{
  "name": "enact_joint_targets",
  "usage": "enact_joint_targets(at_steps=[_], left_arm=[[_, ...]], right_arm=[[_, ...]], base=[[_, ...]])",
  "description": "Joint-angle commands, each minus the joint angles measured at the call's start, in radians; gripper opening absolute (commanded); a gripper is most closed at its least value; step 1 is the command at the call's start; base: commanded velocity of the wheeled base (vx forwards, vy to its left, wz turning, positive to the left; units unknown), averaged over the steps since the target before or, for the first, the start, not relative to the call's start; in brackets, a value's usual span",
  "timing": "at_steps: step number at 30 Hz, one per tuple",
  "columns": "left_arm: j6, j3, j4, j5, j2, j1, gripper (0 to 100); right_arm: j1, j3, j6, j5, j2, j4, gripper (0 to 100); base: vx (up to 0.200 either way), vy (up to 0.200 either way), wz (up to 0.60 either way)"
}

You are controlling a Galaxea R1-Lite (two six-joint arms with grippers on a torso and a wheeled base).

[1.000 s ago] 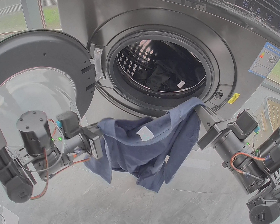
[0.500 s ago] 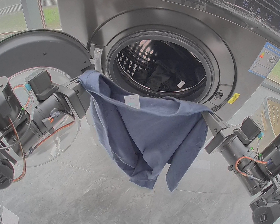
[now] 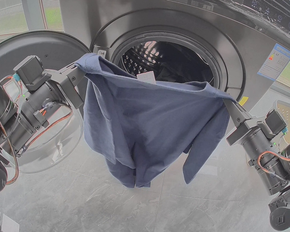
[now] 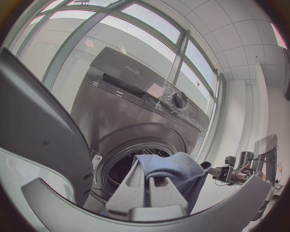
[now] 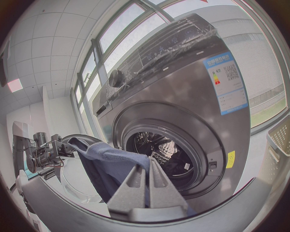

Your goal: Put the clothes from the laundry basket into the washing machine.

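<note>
Navy-blue cotton shirt (image 3: pixel 151 123) hangs spread between both arms, near the open drum mouth of the grey front-loading washing machine (image 3: pixel 191 23). The left end effector (image 3: pixel 80 67) and right end effector (image 3: pixel 229 103) each pinch a shoulder edge. Loading is under way. Next, I judge, both must carry the shirt through the opening and release. A white neck tag (image 3: pixel 147 77), blue-edged energy label (image 3: pixel 275 62) and yellow sticker (image 3: pixel 243 100) bear print too small to read.
</note>
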Motion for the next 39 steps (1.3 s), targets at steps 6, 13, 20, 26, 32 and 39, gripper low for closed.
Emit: enact_joint_targets(at_steps=[6,13,20,26,32,39], left_arm=[[0.003,-0.033,0.009,0.027,-0.013,-0.02,0],[0.003,-0.048,0.021,0.027,-0.013,-0.02,0],[0.003,-0.05,0.024,0.027,-0.016,-0.021,0],[0.003,-0.051,0.024,0.027,-0.016,-0.023,0],[0.003,-0.051,0.024,0.027,-0.014,-0.024,0],[0.003,-0.05,0.025,0.027,-0.01,-0.033,0]], right_arm=[[-0.007,-0.028,-0.019,-0.004,-0.051,0.013,0],[-0.02,-0.059,-0.022,-0.053,-0.067,0.019,0],[-0.018,-0.057,-0.033,-0.067,-0.097,0.06,0],[-0.018,-0.057,-0.033,-0.075,-0.104,0.066,0],[-0.018,-0.057,-0.033,-0.075,-0.11,0.069,0],[-0.018,-0.052,-0.033,-0.076,-0.108,0.078,0]], base=[[0.0,0.0,0.0],[0.0,0.0,0.0],[0.0,0.0,0.0],[0.0,0.0,0.0],[0.0,0.0,0.0],[0.0,0.0,0.0]])
